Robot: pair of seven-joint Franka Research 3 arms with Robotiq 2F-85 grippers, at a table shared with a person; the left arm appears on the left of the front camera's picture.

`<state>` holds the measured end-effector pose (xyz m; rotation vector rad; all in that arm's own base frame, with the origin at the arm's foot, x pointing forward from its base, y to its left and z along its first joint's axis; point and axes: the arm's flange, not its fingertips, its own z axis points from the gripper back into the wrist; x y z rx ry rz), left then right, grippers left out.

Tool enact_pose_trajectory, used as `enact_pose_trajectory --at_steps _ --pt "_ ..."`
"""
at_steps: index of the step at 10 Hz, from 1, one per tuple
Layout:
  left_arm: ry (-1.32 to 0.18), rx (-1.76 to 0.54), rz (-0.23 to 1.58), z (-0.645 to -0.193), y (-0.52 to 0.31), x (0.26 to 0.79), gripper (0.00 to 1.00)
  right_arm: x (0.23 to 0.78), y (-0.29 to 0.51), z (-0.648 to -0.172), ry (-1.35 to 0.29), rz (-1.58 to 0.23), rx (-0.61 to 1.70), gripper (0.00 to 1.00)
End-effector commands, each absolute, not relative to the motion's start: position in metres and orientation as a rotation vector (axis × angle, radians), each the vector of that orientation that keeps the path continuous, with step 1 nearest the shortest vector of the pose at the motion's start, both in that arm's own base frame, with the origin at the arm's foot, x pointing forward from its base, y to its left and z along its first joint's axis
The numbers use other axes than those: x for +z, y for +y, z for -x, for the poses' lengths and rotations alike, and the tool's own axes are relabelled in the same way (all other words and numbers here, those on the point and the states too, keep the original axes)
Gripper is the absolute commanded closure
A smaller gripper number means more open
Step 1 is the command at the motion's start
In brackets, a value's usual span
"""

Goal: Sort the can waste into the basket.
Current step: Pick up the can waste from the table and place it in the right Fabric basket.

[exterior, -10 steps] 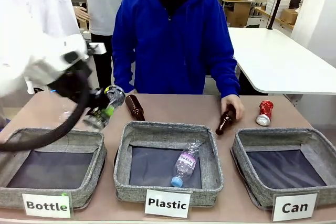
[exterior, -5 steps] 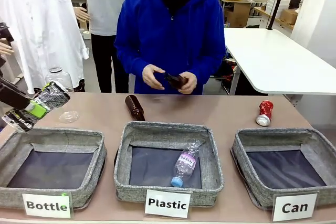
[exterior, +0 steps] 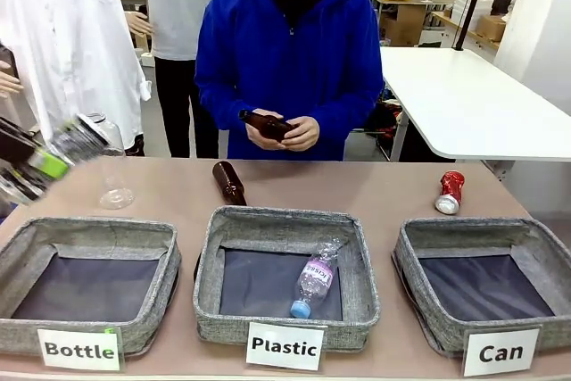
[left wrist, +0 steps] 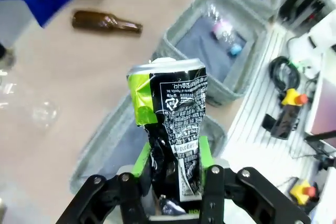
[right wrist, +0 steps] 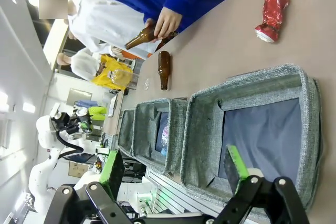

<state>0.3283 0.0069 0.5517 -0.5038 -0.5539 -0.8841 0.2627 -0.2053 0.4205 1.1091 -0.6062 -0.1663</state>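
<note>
My left gripper [exterior: 34, 169] is at the far left edge of the front view, above the table, shut on a dented black-and-silver can [exterior: 73, 144] with yellow-green marks. In the left wrist view this can [left wrist: 170, 121] stands up between the green pads [left wrist: 143, 158], crushed at its waist. The red can [exterior: 451, 192] lies on the table behind the "Can" basket [exterior: 464, 229]. My right gripper [right wrist: 176, 169] hangs open over the near rim of that basket [right wrist: 247, 82], with the red can [right wrist: 270, 11] beyond it.
The person at the far side holds a brown bottle [exterior: 268, 124] in both hands. Another brown bottle [exterior: 229, 182] lies behind the "Plastic" basket [exterior: 285, 220], which holds a clear plastic bottle [exterior: 314, 278]. The "Bottle" basket [exterior: 89, 231] sits left, a clear container [exterior: 111, 167] behind it.
My left gripper has carried the black-and-silver can left and up, out to the picture's edge. The person lifted a brown bottle off the table and now holds it at chest height.
</note>
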Motion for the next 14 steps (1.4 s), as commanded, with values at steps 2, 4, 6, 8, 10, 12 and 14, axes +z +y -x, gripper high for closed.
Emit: enact_pose_trajectory --at_steps 2,4,6,8,10,12,14 --pt "-0.573 -1.001 0.563 -0.353 0.081 0.584 0.59 0.422 -0.207 -0.266 -0.641 -1.122 -0.150 0.00" --pt "-0.599 -0.849 0.538 -0.343 0.139 0.583 0.59 0.422 -0.207 -0.266 -0.641 -1.122 -0.150 0.00" --pt "-0.688 -0.641 0.592 -0.320 0.212 0.584 0.59 0.422 -0.207 -0.266 -0.641 -1.122 -0.150 0.00" --pt "-0.761 -0.474 0.641 -0.276 0.268 0.571 0.59 0.422 -0.207 -0.266 -0.641 -1.122 -0.150 0.00" --pt "-0.798 -0.418 0.660 -0.251 0.288 0.557 0.59 0.422 -0.207 -0.266 -0.641 -1.122 -0.150 0.00" --pt "-0.816 -0.394 0.675 -0.240 0.292 0.546 0.59 0.422 -0.207 -0.266 -0.641 -1.122 -0.150 0.00" --pt "-0.789 -0.423 0.647 -0.244 0.269 0.555 0.59 0.422 -0.207 -0.266 -0.641 -1.122 -0.150 0.00"
